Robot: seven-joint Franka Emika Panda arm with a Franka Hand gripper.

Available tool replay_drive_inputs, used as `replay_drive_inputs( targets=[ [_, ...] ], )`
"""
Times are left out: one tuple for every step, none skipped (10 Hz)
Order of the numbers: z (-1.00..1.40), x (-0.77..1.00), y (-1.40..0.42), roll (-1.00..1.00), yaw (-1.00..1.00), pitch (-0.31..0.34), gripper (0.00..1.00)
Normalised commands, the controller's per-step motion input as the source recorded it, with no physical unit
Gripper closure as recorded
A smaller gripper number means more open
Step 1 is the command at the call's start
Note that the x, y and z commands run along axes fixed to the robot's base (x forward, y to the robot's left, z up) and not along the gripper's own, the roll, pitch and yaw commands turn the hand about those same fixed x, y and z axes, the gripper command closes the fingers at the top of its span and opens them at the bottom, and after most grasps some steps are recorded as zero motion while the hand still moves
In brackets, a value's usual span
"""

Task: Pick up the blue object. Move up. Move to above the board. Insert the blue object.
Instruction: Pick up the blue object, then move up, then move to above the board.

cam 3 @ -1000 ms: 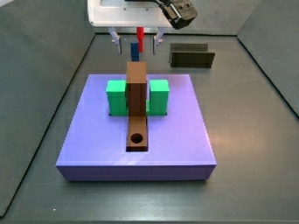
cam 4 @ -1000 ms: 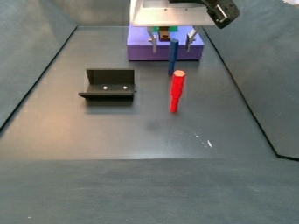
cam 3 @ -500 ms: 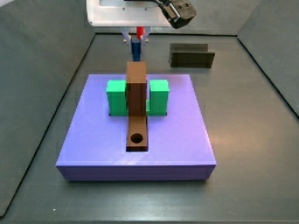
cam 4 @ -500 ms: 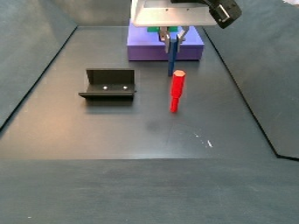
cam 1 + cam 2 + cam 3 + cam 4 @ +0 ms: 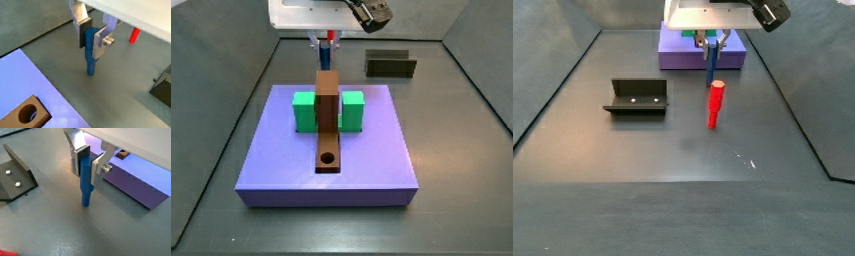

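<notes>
My gripper (image 5: 92,39) is shut on the upper part of the blue object (image 5: 90,62), a slim dark-blue peg that stands upright; both wrist views show it (image 5: 85,188). Its lower end looks to rest on the grey floor. In a side view the gripper (image 5: 711,42) holds the peg (image 5: 710,68) just in front of the purple slab. The board (image 5: 327,115), a brown plank, lies on the slab with its hole (image 5: 329,159) at the near end. In that view the gripper (image 5: 325,40) is in front of the plank's near end.
A red stick (image 5: 716,104) stands upright well apart from the peg. The purple slab (image 5: 278,160) carries two green blocks (image 5: 305,110) flanking the plank. The fixture (image 5: 637,97) stands on the floor, apart from the gripper.
One second ago the fingers stood open on either side of the peg; they have closed on it. Since half a second ago nothing has visibly moved.
</notes>
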Motion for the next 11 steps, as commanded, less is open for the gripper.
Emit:
replay_drive_inputs(
  targets=[
    [0.0, 0.0, 0.0, 0.0, 0.0, 0.0, 1.0],
    [0.0, 0.0, 0.0, 0.0, 0.0, 0.0, 1.0],
    [0.0, 0.0, 0.0, 0.0, 0.0, 0.0, 1.0],
    [0.0, 0.0, 0.0, 0.0, 0.0, 0.0, 1.0],
    [0.0, 0.0, 0.0, 0.0, 0.0, 0.0, 1.0],
    [0.0, 0.0, 0.0, 0.0, 0.0, 0.0, 1.0],
    [0.83, 0.0, 0.0, 0.0, 0.0, 0.0, 1.0],
    [0.76, -0.1, 0.03, 0.0, 0.02, 0.054, 1.0],
    [0.65, -0.12, 0.02, -0.01, 0.02, 0.069, 1.0],
    [0.28, -0.05, 0.01, -0.05, 0.0, 0.025, 1.0],
    [1.4, 0.0, 0.0, 0.0, 0.0, 0.0, 1.0]
  ],
)
